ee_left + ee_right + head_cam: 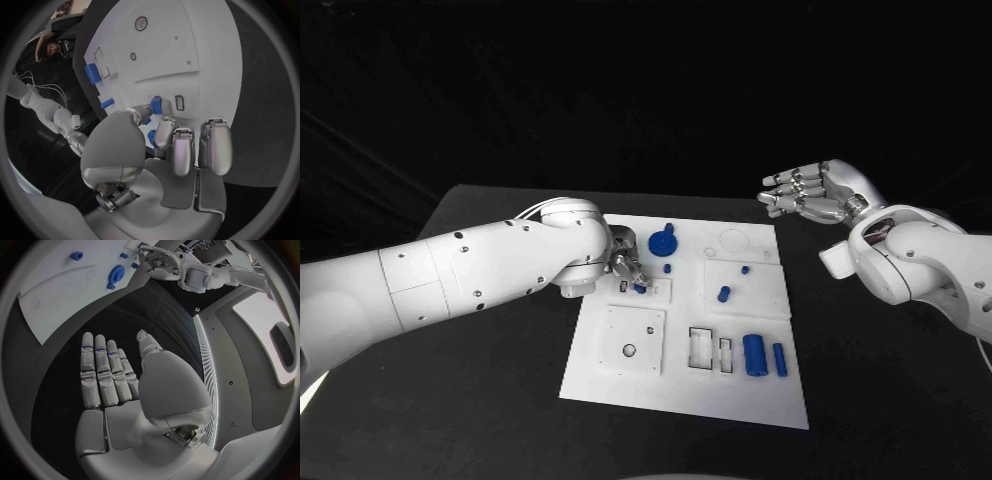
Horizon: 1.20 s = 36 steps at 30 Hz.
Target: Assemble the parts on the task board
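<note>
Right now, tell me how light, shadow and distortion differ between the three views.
Head view: white task board bright on the black table, left arm reaching over its far-left part. Left wrist view: fisheye bends the board's edges around the left hand. Right wrist view: even light on the open right hand.

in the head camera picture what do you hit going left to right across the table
Left arm → left robot hand, pinching a small blue part on the task board → blue round part → two blue cylinders → right robot hand, fingers apart, holding nothing.
</note>
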Each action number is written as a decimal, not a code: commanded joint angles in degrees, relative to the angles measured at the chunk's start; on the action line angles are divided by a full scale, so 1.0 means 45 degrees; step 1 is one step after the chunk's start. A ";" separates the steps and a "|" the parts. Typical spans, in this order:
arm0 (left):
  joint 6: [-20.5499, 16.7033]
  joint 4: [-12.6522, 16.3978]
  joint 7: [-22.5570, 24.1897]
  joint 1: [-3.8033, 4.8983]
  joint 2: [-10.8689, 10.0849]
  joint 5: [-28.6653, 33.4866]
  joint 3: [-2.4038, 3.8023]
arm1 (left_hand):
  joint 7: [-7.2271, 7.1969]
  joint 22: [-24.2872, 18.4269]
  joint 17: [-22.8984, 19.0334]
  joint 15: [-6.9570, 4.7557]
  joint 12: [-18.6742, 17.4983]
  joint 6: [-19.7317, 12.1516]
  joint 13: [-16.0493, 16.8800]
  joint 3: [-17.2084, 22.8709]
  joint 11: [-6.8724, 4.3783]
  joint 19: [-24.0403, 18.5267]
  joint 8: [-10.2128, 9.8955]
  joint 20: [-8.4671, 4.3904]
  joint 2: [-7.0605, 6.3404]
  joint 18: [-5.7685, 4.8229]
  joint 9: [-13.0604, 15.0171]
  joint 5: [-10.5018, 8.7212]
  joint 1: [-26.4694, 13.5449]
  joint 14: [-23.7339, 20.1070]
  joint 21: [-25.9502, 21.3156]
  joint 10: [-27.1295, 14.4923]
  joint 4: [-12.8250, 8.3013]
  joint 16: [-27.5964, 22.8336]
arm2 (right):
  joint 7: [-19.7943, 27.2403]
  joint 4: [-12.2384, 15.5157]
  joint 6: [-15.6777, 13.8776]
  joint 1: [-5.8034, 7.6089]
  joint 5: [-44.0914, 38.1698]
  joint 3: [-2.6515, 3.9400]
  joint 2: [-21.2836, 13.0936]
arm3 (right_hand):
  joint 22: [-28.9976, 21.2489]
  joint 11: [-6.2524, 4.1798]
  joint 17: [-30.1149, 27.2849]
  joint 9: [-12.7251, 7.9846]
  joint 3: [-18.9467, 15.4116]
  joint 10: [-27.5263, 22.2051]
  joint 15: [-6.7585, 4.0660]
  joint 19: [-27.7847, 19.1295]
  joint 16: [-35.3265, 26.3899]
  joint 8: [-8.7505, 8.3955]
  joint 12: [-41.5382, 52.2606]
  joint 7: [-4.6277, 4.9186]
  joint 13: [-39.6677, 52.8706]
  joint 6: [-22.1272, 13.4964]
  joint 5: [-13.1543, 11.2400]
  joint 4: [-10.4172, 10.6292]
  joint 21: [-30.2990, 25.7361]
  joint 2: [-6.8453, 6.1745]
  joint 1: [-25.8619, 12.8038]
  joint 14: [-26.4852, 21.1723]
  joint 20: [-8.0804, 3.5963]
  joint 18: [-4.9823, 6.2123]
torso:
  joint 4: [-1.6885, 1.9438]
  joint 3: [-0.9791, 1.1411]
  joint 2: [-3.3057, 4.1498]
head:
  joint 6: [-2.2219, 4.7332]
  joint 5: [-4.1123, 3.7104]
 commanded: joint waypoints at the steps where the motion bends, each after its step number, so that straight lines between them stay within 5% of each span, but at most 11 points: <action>1: 0.0634 -0.0007 -0.0064 -0.0100 0.0082 0.0206 -0.0072 | -0.0186 0.1731 0.3351 -0.0068 0.0066 0.0139 0.0061 0.1002 -0.0031 0.0810 -0.0001 -0.0008 0.0069 -0.0064 0.0008 -0.0058 -0.0115 0.1339 -0.0077 0.0068 -0.0970 0.0038 | 0.0412 0.0008 0.0131 -0.0003 0.0355 0.0003 0.0008 | -0.0010 0.0047 -0.0151 -0.0005 -0.0029 0.0090 0.0012 0.0118 -0.0029 -0.0037 -0.0068 -0.0006 -0.0147 -0.0038 0.0041 -0.0103 -0.0113 0.0094 -0.0008 0.0052 0.0013 -0.0003 | 0.0001 -0.0001 -0.0002 | -0.0015 -0.0001; 7: 0.0805 -0.0039 -0.0070 -0.0099 0.0114 0.0210 -0.0072 | -0.0258 0.1758 0.3351 -0.0110 0.0223 0.0268 0.0299 0.0697 -0.0085 0.0822 0.0032 -0.0040 -0.0091 -0.0069 0.0028 -0.0073 -0.0426 0.1339 -0.0063 0.0195 -0.0882 0.0038 | 0.0412 0.0014 0.0150 -0.0003 0.0376 0.0003 0.0009 | -0.0008 0.0092 -0.0427 -0.0010 -0.0085 0.0048 0.0049 0.0168 -0.0032 -0.0053 -0.0091 0.0045 -0.0410 -0.0108 0.0042 -0.0191 -0.0325 0.0112 -0.0053 0.0018 0.0042 -0.0006 | 0.0004 -0.0003 0.0000 | -0.0030 -0.0017; 15: 0.0867 -0.0079 -0.0099 -0.0099 0.0127 -0.0035 -0.0073 | -0.0395 0.1862 0.3351 -0.0207 0.0513 0.0661 0.0741 -0.0833 -0.0203 0.0864 0.0100 -0.0130 -0.0485 -0.0095 -0.0052 -0.0094 -0.1440 0.1339 0.0007 0.0417 -0.0294 0.0038 | 0.0404 0.0024 0.0127 -0.0003 0.0384 0.0003 -0.0003 | -0.0007 0.0143 -0.0678 -0.0014 -0.0148 -0.0048 0.0094 0.0184 -0.0035 -0.0065 -0.0131 0.0091 -0.0645 -0.0199 0.0043 -0.0277 -0.0520 0.0122 -0.0099 -0.0046 0.0081 -0.0008 | 0.0006 -0.0006 0.0006 | -0.0048 -0.0031; 36: 0.0280 -0.0226 -0.0101 -0.0101 0.0098 -0.0253 -0.0057 | -0.0464 0.2056 0.3351 -0.0275 0.0593 0.0867 0.0914 -0.3286 -0.0263 0.0934 0.0302 -0.0215 -0.0242 -0.0140 -0.0566 -0.0012 -0.1867 0.1339 0.0141 0.0498 0.1137 0.0038 | 0.0274 -0.0024 0.0221 -0.0005 0.0382 0.0002 0.0015 | -0.0008 0.0228 -0.1063 -0.0012 -0.0223 -0.0186 0.0177 0.0136 -0.0040 -0.0058 -0.0156 0.0181 -0.0960 -0.0318 0.0171 -0.0401 -0.0770 0.0165 -0.0182 -0.0213 0.0154 -0.0013 | 0.0000 -0.0006 0.0011 | -0.0026 -0.0038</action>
